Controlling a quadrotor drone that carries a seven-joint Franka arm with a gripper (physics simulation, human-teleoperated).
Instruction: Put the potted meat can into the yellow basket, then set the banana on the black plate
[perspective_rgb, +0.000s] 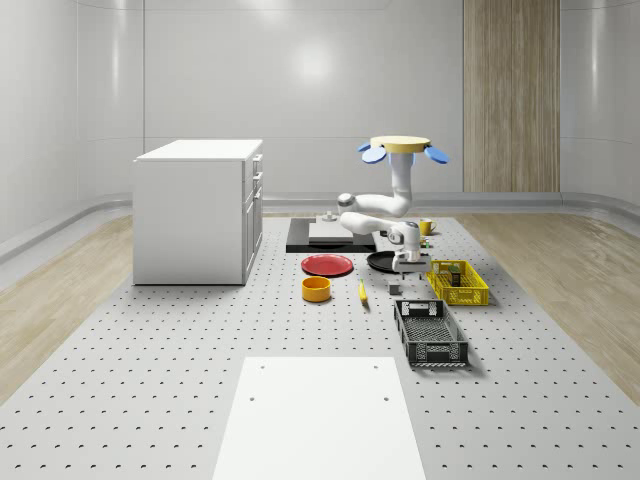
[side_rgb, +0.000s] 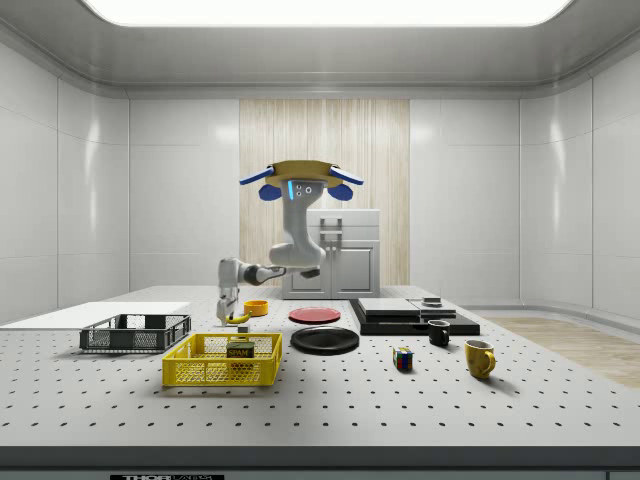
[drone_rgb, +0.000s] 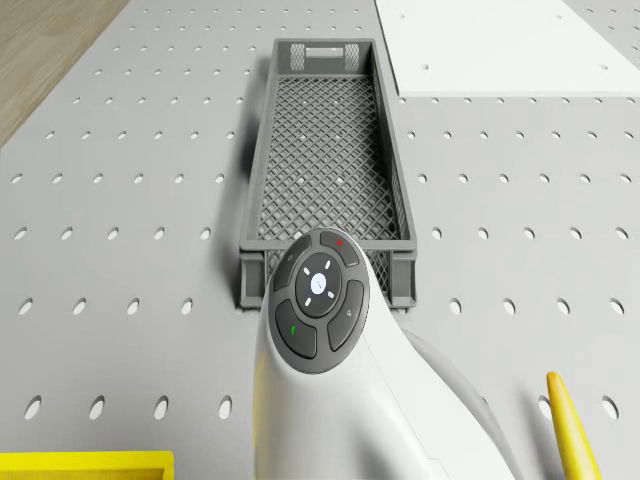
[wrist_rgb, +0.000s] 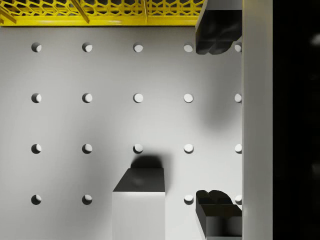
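Wrist view has my claw (wrist_rgb: 218, 122) spread wide, nothing in it, over bare perforated tabletop (wrist_rgb: 85, 122) just beside the yellow mesh basket (wrist_rgb: 100, 12). The potted meat can (side_rgb: 240, 349) already sits in that basket, so the slim yellow banana (perspective_rgb: 362, 291) is next, lying just off to one side. My drone (perspective_rgb: 402, 148) hovers above the black round plate (perspective_rgb: 383, 262). Risk I'd guess: dropping straight down closes on nothing, or clips the basket rim.

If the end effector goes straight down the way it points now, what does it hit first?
Most likely the bare perforated table: the wrist view looks straight onto it between the open fingers. The yellow basket lies just off that line.
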